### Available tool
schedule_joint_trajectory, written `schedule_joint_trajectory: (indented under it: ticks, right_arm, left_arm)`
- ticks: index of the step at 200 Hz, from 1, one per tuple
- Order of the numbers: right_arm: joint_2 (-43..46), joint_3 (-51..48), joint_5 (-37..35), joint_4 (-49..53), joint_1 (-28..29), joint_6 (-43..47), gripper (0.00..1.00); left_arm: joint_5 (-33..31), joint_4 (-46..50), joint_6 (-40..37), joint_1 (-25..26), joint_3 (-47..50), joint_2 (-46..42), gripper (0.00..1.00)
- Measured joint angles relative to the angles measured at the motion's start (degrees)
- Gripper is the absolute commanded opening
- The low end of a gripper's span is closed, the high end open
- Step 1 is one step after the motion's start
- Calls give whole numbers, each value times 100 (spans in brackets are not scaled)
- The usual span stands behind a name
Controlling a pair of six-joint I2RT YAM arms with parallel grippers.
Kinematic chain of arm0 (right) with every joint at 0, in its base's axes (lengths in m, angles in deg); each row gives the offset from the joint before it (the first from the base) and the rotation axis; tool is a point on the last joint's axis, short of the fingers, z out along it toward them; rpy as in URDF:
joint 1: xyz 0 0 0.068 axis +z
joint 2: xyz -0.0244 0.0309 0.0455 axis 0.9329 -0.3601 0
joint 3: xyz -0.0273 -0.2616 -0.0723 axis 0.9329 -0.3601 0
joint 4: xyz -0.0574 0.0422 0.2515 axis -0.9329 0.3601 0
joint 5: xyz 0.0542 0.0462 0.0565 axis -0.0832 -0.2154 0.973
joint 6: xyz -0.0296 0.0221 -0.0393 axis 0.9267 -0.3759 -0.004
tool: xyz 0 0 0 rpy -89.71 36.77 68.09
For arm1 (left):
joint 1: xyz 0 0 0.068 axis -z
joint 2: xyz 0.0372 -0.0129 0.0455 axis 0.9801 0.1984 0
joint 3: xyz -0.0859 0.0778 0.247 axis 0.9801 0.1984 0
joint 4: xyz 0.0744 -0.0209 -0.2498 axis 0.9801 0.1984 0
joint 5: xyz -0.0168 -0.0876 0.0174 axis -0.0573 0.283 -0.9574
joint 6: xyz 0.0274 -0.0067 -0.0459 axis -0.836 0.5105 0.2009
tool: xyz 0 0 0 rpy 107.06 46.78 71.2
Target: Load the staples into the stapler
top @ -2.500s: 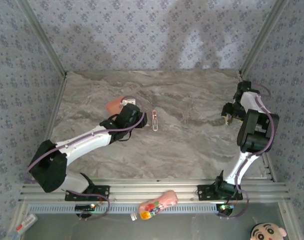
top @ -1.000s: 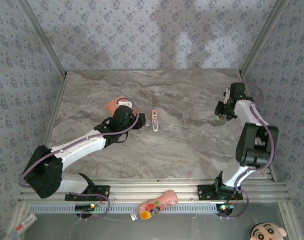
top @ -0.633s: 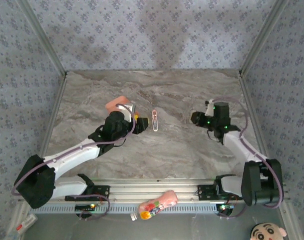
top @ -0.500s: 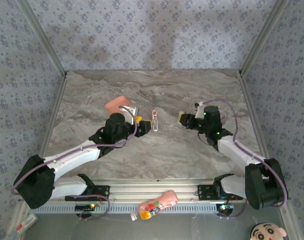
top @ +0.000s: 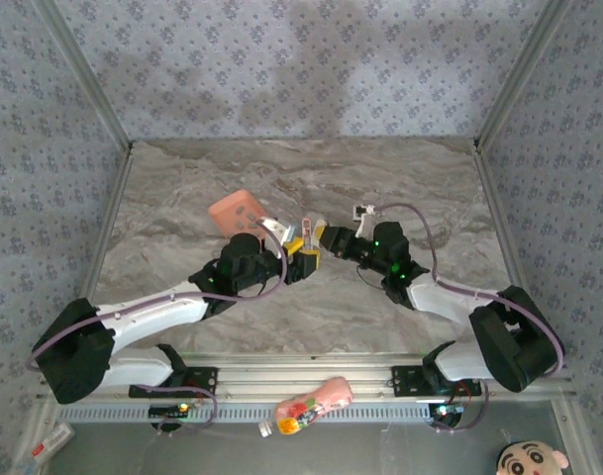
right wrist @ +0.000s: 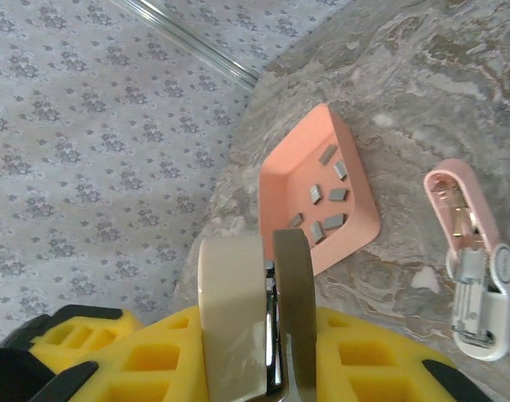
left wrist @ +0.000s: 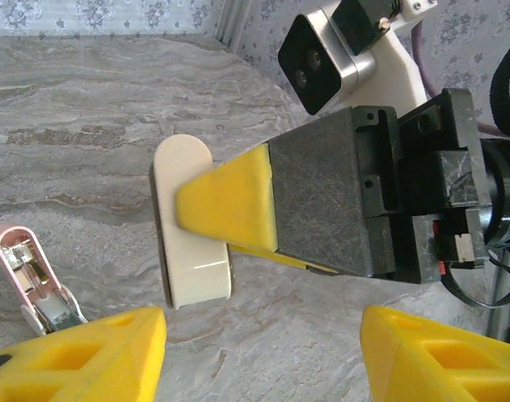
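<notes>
Top external shows the right pincer (top: 321, 237), gripping a cream piece (right wrist: 231, 310), swung in beside the open left pincer (top: 302, 255).

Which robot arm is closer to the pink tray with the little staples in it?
Left. The left arm's wrist sits just in front of the salmon-pink tray; the right arm reaches in from farther off, on the tray's right.

The left end effector (top: 301, 258) and right end effector (top: 316, 237), clamping a cream-white rounded plate (left wrist: 192, 276), crowd the tabletop's (top: 410, 188) middle beside the small pink-and-white stapler (right wrist: 466, 243); a salmon-pink rectangular tray (top: 225, 212) stands toward the far-left corner. Far, right and near edges lie bare.
</notes>
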Motion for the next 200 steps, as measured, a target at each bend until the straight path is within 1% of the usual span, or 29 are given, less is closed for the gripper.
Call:
schedule_joint_trajectory:
  ticks: [33, 51, 62, 146, 200]
  right_arm:
    - [-76, 0, -17, -275, 116, -227, 18]
    - [-76, 0, -17, -400, 164, -323, 18]
    - [-76, 0, -20, -463, 184, -361, 18]
    - [-76, -13, -15, -664, 352, -619, 18]
    - [-76, -15, -15, -662, 501, -675, 18]
  left_arm:
    - [-197, -48, -2, 7, 22, 57, 62]
    - [-260, -57, -4, 7, 44, 87, 54]
    - [-297, -66, -26, 7, 44, 136, 52]
    - [-601, -90, -57, 11, 79, 205, 52]
    - [-693, -96, -221, 11, 79, 205, 42]
